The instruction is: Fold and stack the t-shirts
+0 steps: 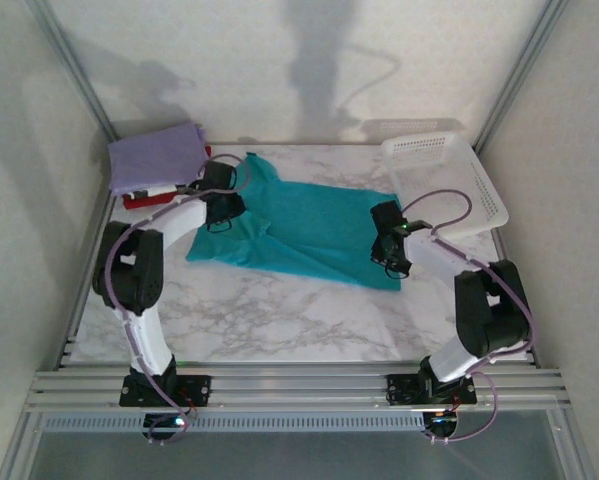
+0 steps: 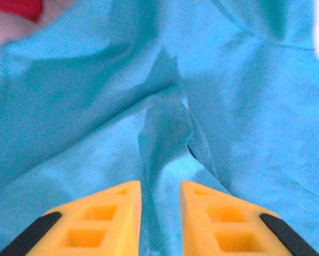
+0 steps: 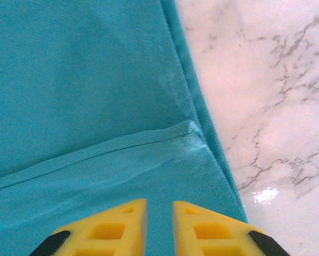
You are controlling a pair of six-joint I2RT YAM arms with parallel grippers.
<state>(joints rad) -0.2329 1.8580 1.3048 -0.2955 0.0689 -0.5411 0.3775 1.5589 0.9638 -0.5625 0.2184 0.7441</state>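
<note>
A robotics lab test cell: plain white panels enclose the marble-patterned table, with aluminium rails along the table's near edge.

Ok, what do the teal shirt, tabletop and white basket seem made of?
Teal shirt: soft matte knit cloth; fine ribbing, creases and a stitched hem show. Tabletop: glossy marble-look surface, grey veins and a glare spot; possibly laminate. Basket: white perforated plastic, probably.

Teal short-sleeved t-shirt spread left to right across the middle, rumpled and creased at its left end, flatter at its right, folded lavender t-shirt at far left, stacked on a red t-shirt, just its near edge showing
</note>
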